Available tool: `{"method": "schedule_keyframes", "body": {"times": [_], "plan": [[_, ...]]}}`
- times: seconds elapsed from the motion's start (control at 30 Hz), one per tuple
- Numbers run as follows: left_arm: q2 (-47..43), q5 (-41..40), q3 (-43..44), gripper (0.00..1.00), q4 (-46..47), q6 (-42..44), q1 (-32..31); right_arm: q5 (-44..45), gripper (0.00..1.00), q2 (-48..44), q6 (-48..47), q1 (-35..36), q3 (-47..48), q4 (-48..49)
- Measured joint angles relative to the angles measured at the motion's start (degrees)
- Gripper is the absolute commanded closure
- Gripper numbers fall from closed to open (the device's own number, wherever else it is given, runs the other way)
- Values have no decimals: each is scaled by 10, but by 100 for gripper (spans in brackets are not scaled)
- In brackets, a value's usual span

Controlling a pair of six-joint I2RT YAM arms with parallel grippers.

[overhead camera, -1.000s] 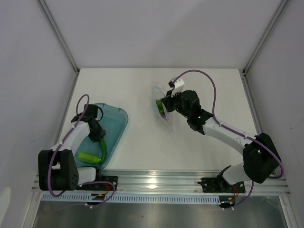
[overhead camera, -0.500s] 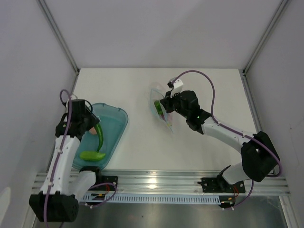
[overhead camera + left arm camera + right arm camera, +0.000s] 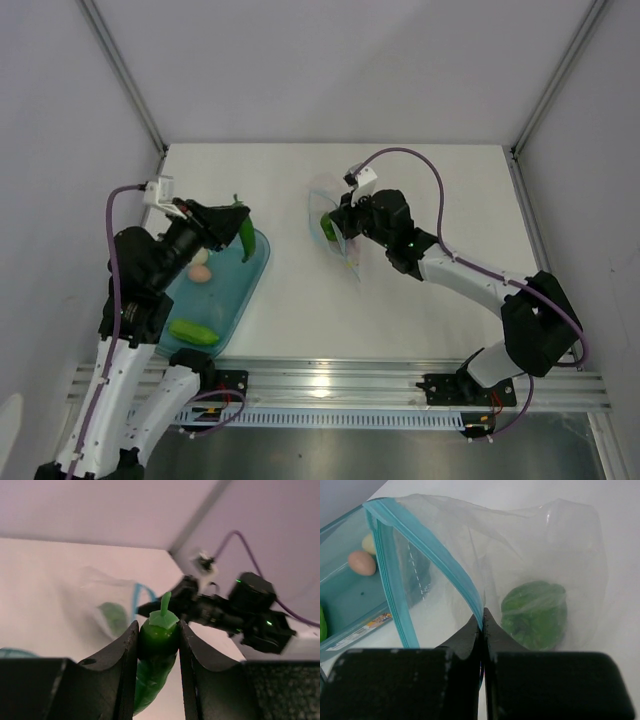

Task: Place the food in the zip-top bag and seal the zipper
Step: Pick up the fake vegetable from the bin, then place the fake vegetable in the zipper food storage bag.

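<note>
My left gripper (image 3: 238,224) is shut on a green toy chili pepper (image 3: 156,645), lifted above the far end of the blue tray (image 3: 258,262), left of the bag. My right gripper (image 3: 338,222) is shut on the teal zipper strip (image 3: 465,587) of the clear zip-top bag (image 3: 560,545) and holds its mouth open toward the tray. A green food piece (image 3: 535,614) lies inside the bag; it also shows in the top view (image 3: 327,227). In the tray lie a green piece (image 3: 193,332), a pink egg-like piece (image 3: 201,272) and a pale one (image 3: 199,256).
White walls with metal frame posts (image 3: 125,75) close in the table on three sides. The metal rail (image 3: 330,385) with the arm bases runs along the near edge.
My left arm has lifted the green pepper out of the tray and swung it up and right toward the bag. My right gripper shifted the bag slightly left.
</note>
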Motion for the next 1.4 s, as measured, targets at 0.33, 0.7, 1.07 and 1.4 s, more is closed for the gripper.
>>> {"method": "schedule_keyframes", "body": {"times": [0.33, 0.7, 1.07, 1.4], "plan": [[115, 74, 22, 100, 170, 76, -190, -26, 100, 13, 0, 3, 14, -14], [227, 181, 35, 99, 328, 116, -226, -66, 100, 13, 11, -7, 15, -14], [287, 232, 35, 99, 399, 139, -227, -99, 100, -6, 31, -23, 10, -6], [338, 231, 10, 100, 440, 157, -217, -123, 100, -9, 49, -33, -2, 6]]}}
